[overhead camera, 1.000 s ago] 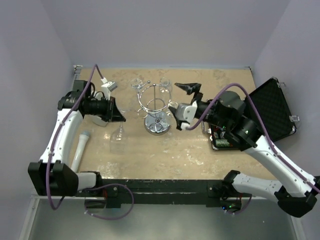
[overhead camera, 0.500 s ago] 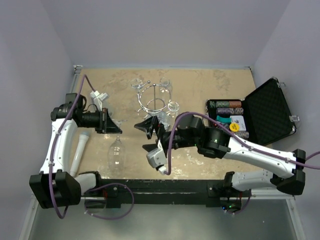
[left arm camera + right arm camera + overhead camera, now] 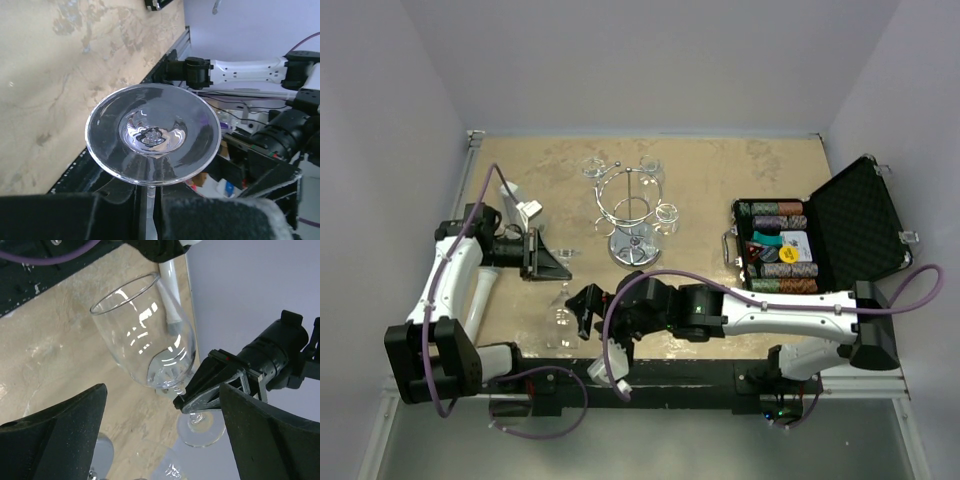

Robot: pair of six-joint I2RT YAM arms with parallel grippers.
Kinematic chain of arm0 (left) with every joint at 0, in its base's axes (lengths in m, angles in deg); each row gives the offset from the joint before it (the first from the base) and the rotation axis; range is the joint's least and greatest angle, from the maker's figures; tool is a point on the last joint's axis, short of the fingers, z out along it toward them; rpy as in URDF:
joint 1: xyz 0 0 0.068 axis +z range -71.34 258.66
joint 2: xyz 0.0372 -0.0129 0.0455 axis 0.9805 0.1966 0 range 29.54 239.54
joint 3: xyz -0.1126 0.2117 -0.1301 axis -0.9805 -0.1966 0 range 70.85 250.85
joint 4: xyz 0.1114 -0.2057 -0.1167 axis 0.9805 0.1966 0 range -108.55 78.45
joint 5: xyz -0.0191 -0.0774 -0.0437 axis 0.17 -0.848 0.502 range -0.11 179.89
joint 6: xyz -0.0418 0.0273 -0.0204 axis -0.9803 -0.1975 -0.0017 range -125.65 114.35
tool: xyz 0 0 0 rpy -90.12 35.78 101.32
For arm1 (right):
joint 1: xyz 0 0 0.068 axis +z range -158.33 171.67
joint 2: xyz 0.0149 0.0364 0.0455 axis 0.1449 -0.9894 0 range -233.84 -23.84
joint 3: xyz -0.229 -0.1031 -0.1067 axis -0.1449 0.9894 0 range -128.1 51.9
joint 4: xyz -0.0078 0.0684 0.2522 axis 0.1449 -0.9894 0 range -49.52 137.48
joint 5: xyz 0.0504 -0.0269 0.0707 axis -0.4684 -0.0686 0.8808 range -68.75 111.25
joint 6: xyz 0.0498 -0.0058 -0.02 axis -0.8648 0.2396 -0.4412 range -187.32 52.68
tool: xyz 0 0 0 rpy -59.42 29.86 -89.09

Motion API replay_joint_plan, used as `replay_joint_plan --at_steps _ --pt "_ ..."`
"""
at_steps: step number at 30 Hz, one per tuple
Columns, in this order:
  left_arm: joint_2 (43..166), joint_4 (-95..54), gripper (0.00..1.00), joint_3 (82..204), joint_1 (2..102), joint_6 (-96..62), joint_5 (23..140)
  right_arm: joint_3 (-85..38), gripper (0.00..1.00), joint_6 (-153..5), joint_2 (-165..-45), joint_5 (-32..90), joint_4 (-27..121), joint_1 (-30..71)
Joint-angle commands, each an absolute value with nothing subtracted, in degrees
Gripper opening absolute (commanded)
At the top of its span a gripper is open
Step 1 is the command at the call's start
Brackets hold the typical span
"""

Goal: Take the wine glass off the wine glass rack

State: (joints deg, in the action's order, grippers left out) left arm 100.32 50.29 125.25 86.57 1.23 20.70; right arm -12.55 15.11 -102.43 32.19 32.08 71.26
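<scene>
I find no readable text or number. The round yellow sticker [image 3: 787,254] in the black case [image 3: 861,214] is illegible.

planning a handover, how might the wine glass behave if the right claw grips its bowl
Probably fragile: the wine glass is thin clear glass, so squeeze gently. Likely slippery: its bowl is smooth and rounded. Held only at the thin stem by the left claw, it may pivot if pushed.

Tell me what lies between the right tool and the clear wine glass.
Nothing. In the right wrist view the stretch between the open right tool and the clear wine glass is bare; beige tabletop and the rack's grey base show behind.
</scene>
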Motion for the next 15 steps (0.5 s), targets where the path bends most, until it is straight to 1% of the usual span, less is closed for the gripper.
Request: replay_joint_plan --at_steps 1,2,6,11,15 --pt "101.17 47.30 0.00 119.92 86.93 -8.34 9.84 -11.13 0.98 20.12 -102.76 29.33 35.61 71.74" --pt "101.08 45.72 0.00 118.42 86.84 -9.50 7.21 -10.51 0.98 20.91 -102.77 29.51 36.49 71.74" --pt "100.90 40.09 0.00 112.44 86.93 -15.22 2.63 -8.75 0.99 23.82 -103.91 29.86 39.30 71.91" --pt "101.17 34.37 0.00 108.22 86.84 -22.07 0.94 -9.89 0.99 24.17 -105.84 31.79 42.47 72.17" --pt "101.87 33.31 0.00 107.24 86.75 -24.10 0.50 -9.98 0.99 26.28 -107.42 34.34 41.51 72.09"
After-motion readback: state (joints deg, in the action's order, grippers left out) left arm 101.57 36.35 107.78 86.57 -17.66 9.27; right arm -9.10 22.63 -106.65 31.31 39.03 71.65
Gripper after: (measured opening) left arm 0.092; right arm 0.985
